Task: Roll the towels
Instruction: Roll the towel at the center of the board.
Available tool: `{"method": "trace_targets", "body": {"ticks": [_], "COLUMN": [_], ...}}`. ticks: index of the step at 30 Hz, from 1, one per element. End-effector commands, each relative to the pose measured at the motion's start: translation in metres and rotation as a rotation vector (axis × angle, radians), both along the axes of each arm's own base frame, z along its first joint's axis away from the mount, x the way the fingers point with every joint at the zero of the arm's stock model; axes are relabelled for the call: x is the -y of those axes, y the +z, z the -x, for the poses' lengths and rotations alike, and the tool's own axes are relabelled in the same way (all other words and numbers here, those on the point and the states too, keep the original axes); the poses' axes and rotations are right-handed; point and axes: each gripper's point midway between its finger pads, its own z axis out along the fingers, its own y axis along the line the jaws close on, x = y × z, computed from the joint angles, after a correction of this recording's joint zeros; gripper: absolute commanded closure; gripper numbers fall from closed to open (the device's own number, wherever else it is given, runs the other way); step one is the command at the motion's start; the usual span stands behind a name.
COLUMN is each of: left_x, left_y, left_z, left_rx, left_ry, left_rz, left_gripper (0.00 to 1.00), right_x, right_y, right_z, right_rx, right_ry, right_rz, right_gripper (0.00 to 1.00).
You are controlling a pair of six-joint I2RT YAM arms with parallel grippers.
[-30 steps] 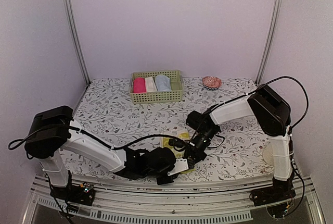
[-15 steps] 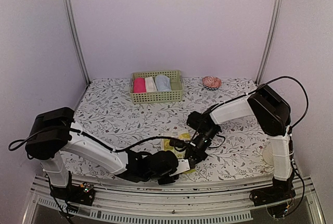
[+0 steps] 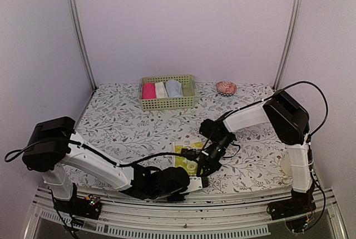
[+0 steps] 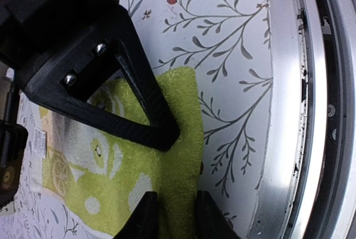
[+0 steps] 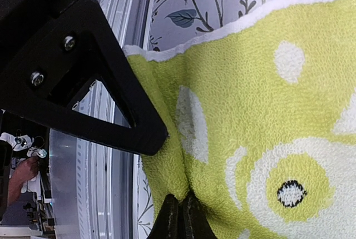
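Note:
The yellow-green towel (image 3: 186, 151) with pale printed shapes lies flat near the table's front edge, between both grippers. My left gripper (image 3: 193, 182) sits at its near edge. In the left wrist view the edge of the towel (image 4: 111, 178) lies under the left gripper's (image 4: 175, 210) two parted fingers, which do not yet grip it. My right gripper (image 3: 204, 167) is at the towel's right side. In the right wrist view it (image 5: 179, 210) is pinched shut on a crease of the towel (image 5: 267, 111). The light blue towel (image 3: 174, 88) lies rolled in the basket.
A green basket (image 3: 167, 103) at the back centre also holds a pink roll (image 3: 148, 90) and a cream-white roll (image 3: 161, 89). A pink and white round object (image 3: 226, 88) sits at the back right. The metal rail (image 4: 289, 111) runs along the table's front edge, just beside the towel.
My left gripper has moved only slightly at the towel's near edge, and its jaws have narrowed a little. The right gripper has stayed pinched on the towel.

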Motion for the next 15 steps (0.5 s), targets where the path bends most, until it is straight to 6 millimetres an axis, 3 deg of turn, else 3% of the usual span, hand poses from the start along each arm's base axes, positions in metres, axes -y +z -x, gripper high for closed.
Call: {"method": "trace_targets", "body": {"ticks": [1, 5, 8, 12, 15], "left_x": [-0.001, -0.005, -0.009, -0.011, -0.009], "left_y": [-0.016, -0.031, -0.040, -0.040, -0.032], "left_z": [0.009, 0.007, 0.005, 0.005, 0.012], "left_rx": [-0.046, -0.063, -0.070, -0.099, -0.158], "left_ry": [-0.033, -0.026, -0.022, -0.016, -0.034], "left_rz": [-0.035, -0.066, -0.088, -0.082, -0.053], "left_gripper": [0.74, 0.74, 0.79, 0.91, 0.96], "right_x": [0.030, 0.030, 0.029, 0.024, 0.022], "right_y": [-0.048, -0.046, -0.038, 0.001, 0.030], "right_z": [0.003, 0.004, 0.006, 0.009, -0.010], "right_rx": [0.030, 0.027, 0.010, 0.008, 0.052], "right_ry": [0.024, 0.025, 0.026, 0.064, 0.038], "right_rz": [0.193, 0.189, 0.169, 0.062, -0.013], "right_gripper": [0.94, 0.94, 0.92, 0.84, 0.82]}}
